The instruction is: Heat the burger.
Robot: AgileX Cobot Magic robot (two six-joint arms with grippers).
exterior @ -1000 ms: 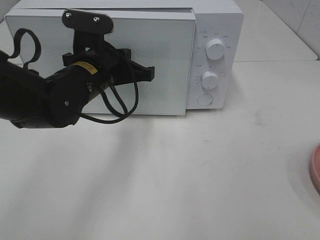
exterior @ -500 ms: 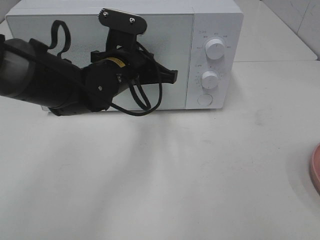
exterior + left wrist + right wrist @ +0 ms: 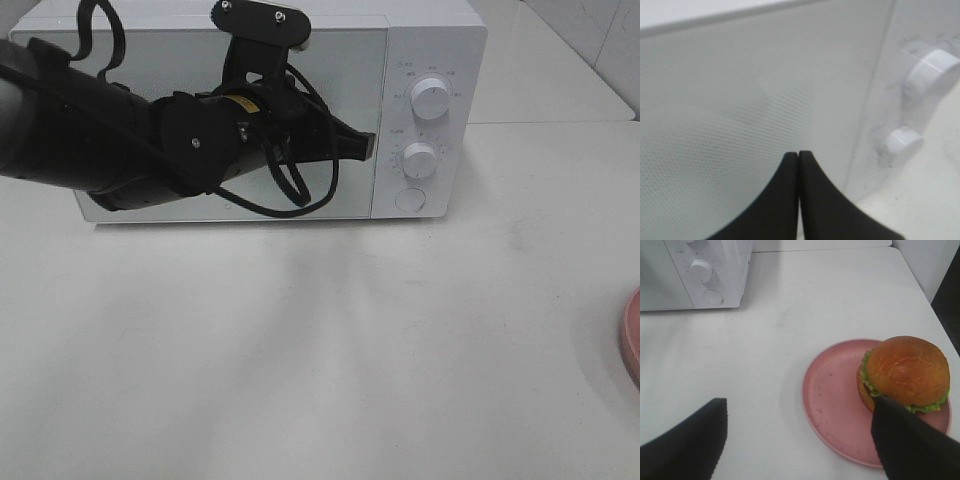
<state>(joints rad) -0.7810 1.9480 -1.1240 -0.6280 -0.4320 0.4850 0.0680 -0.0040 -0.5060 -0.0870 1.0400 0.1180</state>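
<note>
Microwave [image 3: 430, 60]: white, stands at the far side of the table; door reads as closed, flush with the control panel in the high view.
Door [image 3: 740, 110]: pale, fine dot mesh over the window area, fills most of the left wrist view.
Upper knob [image 3: 429, 97]: white, on the control panel right of the door.
Lower knob [image 3: 419, 159]: white, directly below the upper knob.
Round button [image 3: 410, 200]: at the bottom of the panel, below both knobs.
Left gripper [image 3: 798, 155]: fingers pressed together with no gap, nothing between them; tips sit close to the door near its edge beside the control panel. Contact with the door cannot be told.
Left arm [image 3: 110, 140]: black, reaches across the microwave front from the left, cable loops hanging off it.
Right gripper [image 3: 800, 415]: jaws wide apart, nothing between them; one finger [image 3: 905, 440] overlaps the near edge of the burger in the wrist view, touching or not cannot be told.
Burger [image 3: 905, 372]: glossy brown bun, green lettuce frill; sits on the pink plate, off-centre toward one rim, outside the microwave.
Pink plate [image 3: 832, 400]: round, on the table [image 3: 330, 360], well apart from the microwave, at the right edge of the high view.
</note>
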